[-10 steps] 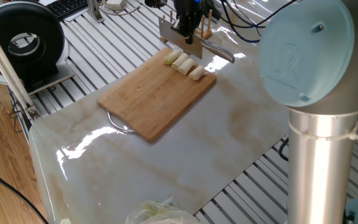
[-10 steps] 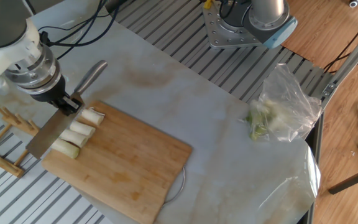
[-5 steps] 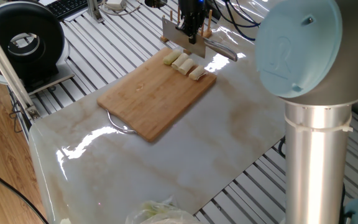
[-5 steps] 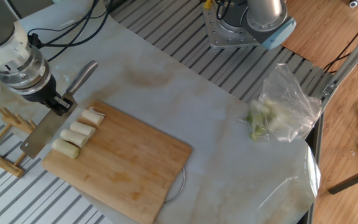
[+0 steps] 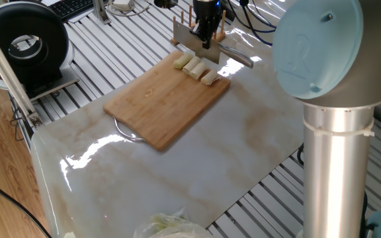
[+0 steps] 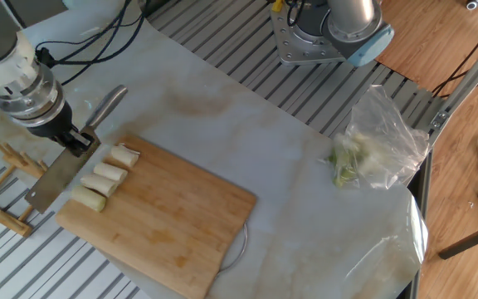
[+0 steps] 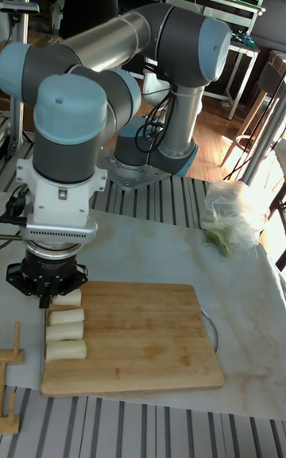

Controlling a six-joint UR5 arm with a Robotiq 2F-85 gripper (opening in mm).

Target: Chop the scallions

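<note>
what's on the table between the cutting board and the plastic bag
Nothing: between the cutting board and the plastic bag there is only bare marble tabletop, clearest in the other fixed view.

No legible words, numbers or brand names appear in any view. The only sign is an embossed logo, resembling the letters "UR", on the pale blue round cap (image 5: 316,43) of the robot arm's joint; its letters cannot be read with certainty.

Plastic-wrapped leafy bundle (image 5: 167,225) cut off at bottom edge, knife blade visible in gripper (image 7: 49,293)
</note>
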